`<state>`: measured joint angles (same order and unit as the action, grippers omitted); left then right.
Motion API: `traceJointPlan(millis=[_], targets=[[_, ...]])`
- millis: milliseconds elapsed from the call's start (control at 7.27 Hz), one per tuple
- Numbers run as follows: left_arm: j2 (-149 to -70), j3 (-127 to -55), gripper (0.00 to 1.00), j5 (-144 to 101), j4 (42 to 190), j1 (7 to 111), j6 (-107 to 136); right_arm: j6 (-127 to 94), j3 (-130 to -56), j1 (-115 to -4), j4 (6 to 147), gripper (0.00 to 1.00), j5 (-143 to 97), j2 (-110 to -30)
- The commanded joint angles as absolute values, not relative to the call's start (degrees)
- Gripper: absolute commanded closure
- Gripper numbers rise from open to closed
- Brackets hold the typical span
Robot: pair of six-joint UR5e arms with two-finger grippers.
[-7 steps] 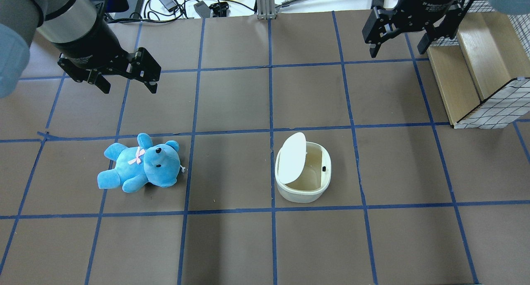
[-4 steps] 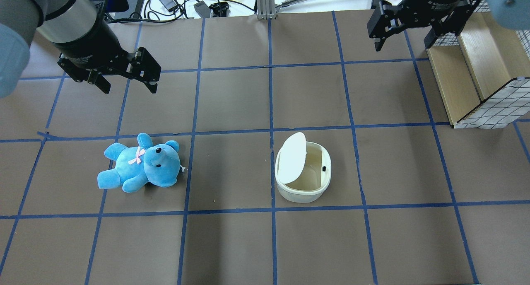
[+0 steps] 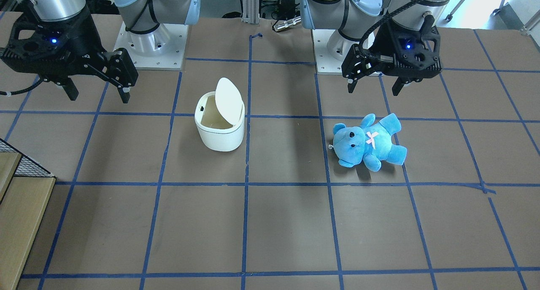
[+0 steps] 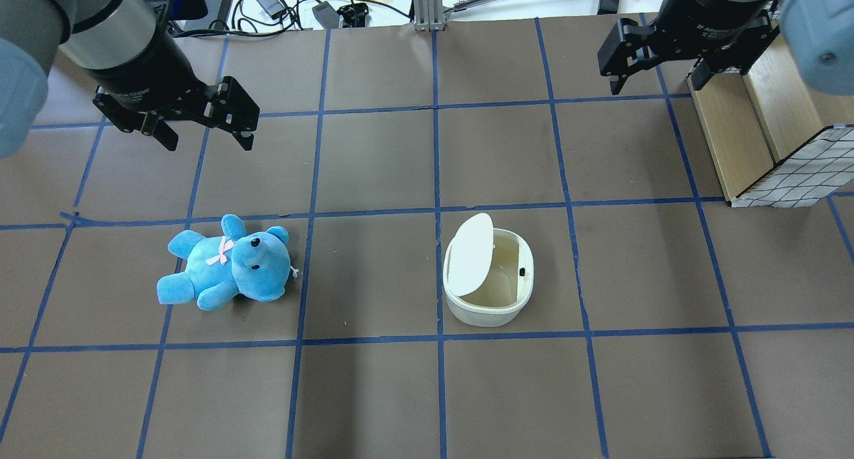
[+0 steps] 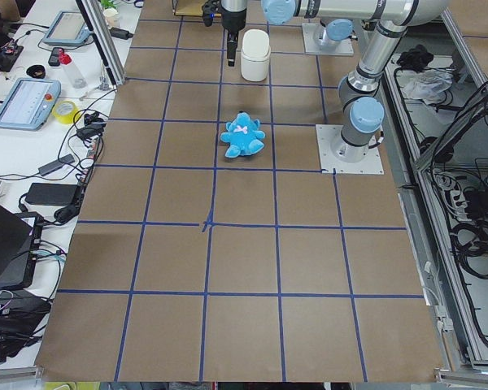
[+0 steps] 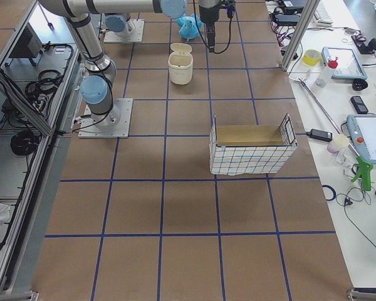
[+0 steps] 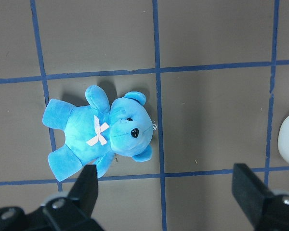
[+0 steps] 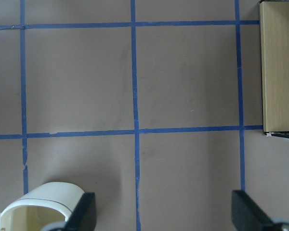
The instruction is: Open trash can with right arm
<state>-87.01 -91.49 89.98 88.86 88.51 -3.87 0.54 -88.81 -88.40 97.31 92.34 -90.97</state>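
Observation:
The white trash can (image 4: 490, 305) stands right of the table's middle, its flat lid (image 4: 472, 253) tipped up on the left side and the inside showing. It also shows in the front view (image 3: 219, 134) and at the bottom left of the right wrist view (image 8: 43, 204). My right gripper (image 4: 656, 85) hangs open and empty above the far right of the table, well away from the can; it also shows in the front view (image 3: 99, 97). My left gripper (image 4: 207, 139) is open and empty above the far left, behind the blue teddy (image 4: 223, 262).
A wooden box with wire-mesh sides (image 4: 767, 112) stands at the right edge, close beside my right gripper. The teddy lies on its back left of the can. Cables and small items lie beyond the far edge (image 4: 287, 5).
My right gripper has drifted a little to the right, towards the wooden box. The lid has stayed tipped up. The left arm and the teddy have not moved.

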Motion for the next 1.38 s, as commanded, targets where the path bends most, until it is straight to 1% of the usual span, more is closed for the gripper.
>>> traceJointPlan(millis=[0, 412, 1238], targets=[[-87.01, -91.49, 0.00, 90.00, 88.86, 88.51, -3.87, -0.08, -88.59, -88.42, 97.65, 0.00, 96.13, -90.79], [-87.01, -91.49, 0.00, 89.91, 88.86, 88.51, -3.87, -1.14, -88.59, -88.86, 95.54, 0.00, 89.67, -90.79], [-87.01, -91.49, 0.00, 89.91, 88.86, 88.51, -3.87, -0.97, -88.68, -88.86, 95.36, 0.00, 89.56, -90.70]])
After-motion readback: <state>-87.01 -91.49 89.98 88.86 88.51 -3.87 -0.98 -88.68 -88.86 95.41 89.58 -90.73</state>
